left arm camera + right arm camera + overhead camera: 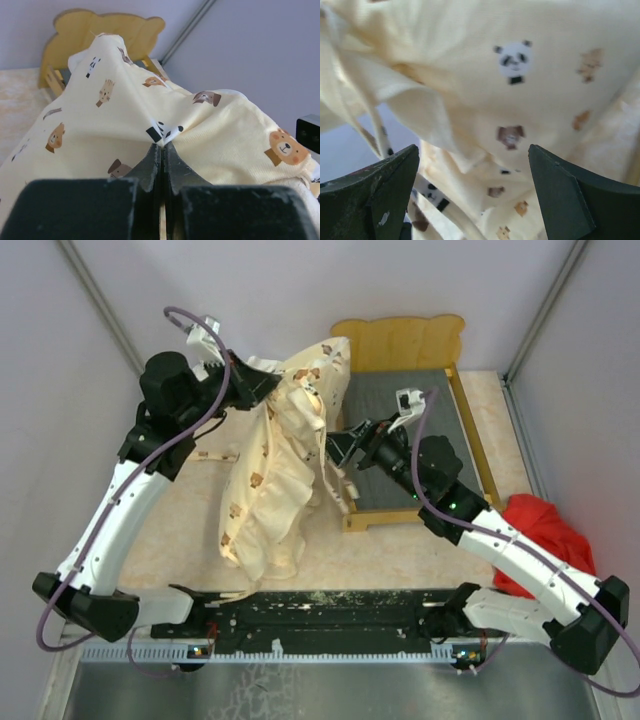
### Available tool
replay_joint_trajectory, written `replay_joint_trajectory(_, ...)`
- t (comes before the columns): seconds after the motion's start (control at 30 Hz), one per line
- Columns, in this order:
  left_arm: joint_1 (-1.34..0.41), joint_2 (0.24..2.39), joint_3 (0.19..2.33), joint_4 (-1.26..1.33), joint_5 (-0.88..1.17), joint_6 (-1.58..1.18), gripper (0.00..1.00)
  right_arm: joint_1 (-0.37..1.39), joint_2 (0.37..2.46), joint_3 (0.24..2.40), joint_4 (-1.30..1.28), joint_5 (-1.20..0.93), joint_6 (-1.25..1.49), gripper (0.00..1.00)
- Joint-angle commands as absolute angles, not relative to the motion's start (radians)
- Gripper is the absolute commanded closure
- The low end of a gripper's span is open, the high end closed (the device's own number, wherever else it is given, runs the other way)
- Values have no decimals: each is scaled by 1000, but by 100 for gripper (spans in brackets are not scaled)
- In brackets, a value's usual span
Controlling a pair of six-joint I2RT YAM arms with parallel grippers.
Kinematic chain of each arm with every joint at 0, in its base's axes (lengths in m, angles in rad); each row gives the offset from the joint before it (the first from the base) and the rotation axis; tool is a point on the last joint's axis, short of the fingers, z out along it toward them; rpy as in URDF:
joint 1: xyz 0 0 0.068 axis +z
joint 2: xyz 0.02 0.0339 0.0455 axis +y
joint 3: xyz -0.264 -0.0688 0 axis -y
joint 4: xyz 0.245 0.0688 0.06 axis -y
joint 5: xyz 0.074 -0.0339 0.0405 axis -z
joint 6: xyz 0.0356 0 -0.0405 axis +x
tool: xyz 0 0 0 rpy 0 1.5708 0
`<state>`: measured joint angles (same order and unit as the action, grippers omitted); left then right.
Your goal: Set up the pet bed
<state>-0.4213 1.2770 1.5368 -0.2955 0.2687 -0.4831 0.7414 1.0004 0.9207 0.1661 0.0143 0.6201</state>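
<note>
- Pale marbled table: carries the whole scene, with a bare strip on the near side of both sets of jaws.
- Small light-yellow wooden bed frame with wavy headboard and dark grey base: stands just beyond the right jaws and off to the right of the left jaws. The base is uncovered. It looks rigid and likely needs no holding.
- Cream animal-print fabric sheet: hangs in a long limp fold from the left jaws, beside the frame's left rail and not in the frame.
  - Whether its lower end rests on the table, I cannot tell.
  - In the right wrist view it fills the space ahead of the open jaws.
  - Judged soft, light and floppy. It will sag and bunch wherever it is unsupported, but it is not fragile, and the knit cloth should grip well.
  - Best taken at an edge or corner, with a second hold well apart from the first so it spreads flat.
  - Thin ties trail from it and could snag on a rail.
- Crumpled red cloth: lies on the near side of the right jaws beside that forearm, well apart from the sheet.
- Left gripper: jaws are closed tight on a pinch of sheet fabric, which rises beyond them.
- Right gripper: jaws are spread wide with nothing between them, and the sheet is just ahead.
- Matching pillow: cannot be picked out.
</note>
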Motion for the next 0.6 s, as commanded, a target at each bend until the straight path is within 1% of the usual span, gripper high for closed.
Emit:
replay_joint_trajectory(0.0, -426, 1290, 1494, -91, 366, -653, 100, 800, 1019, 1007, 373, 24, 565, 9)
replay_joint_trajectory(0.13, -426, 1307, 1415, 23, 416, -750, 100, 804, 1070, 1005, 388, 87, 558, 10)
replay_joint_trajectory(0.3, -428, 1359, 1378, 71, 466, -823, 100, 805, 1143, 1019, 430, 185, 528, 10)
replay_joint_trajectory(0.33, -427, 1366, 1371, 83, 475, -832, 100, 805, 1161, 1028, 428, 212, 525, 10)
replay_joint_trajectory(0.37, -429, 1370, 1363, 99, 478, -841, 100, 805, 1175, 1038, 426, 232, 512, 15)
replay_joint_trajectory(0.4, -429, 1373, 1357, 114, 483, -847, 100, 805, 1187, 1052, 416, 252, 483, 26)
replay_joint_trajectory(0.43, -429, 1374, 1356, 121, 491, -842, 99, 805, 1195, 1078, 366, 298, 457, 49)
replay_joint_trajectory(0.47, -429, 1372, 1362, 122, 497, -810, 93, 804, 1198, 1094, 320, 354, 445, 72)
replay_joint_trajectory(0.5, -428, 1369, 1375, 103, 496, -750, 82, 798, 1195, 1118, 243, 401, 418, 93)
replay_joint_trajectory(0.53, -428, 1362, 1394, 45, 470, -671, 71, 783, 1185, 1127, 192, 414, 385, 100)
replay_joint_trajectory(0.57, -428, 1353, 1410, -5, 424, -582, 58, 771, 1169, 1124, 151, 427, 352, 100)
